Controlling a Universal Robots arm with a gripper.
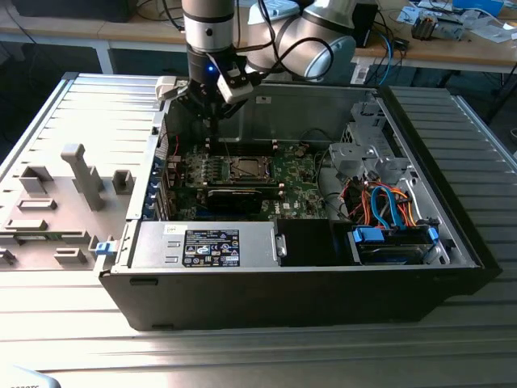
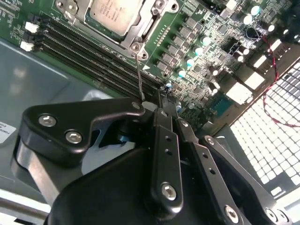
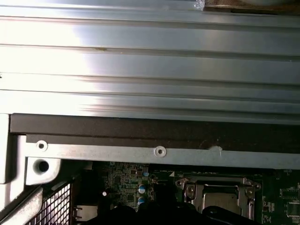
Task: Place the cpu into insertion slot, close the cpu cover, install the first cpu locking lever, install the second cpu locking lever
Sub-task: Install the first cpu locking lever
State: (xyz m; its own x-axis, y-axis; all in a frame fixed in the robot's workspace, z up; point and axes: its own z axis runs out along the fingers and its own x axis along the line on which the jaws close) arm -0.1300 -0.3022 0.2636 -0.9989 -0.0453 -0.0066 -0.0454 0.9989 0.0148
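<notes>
Fingers (image 2: 161, 101) pressed together above the motherboard (image 2: 197, 42), beside the cpu (image 2: 115, 14).

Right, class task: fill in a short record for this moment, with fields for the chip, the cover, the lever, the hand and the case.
chip: the chip lies seated in the socket on the green board
cover: the metal cover is down, framing the chip
lever: a thin wire lever sticks up from the socket's corner, its tip at the hand
hand: the hand hovers above the board beside the socket
case: the open computer case lies on its side
</notes>
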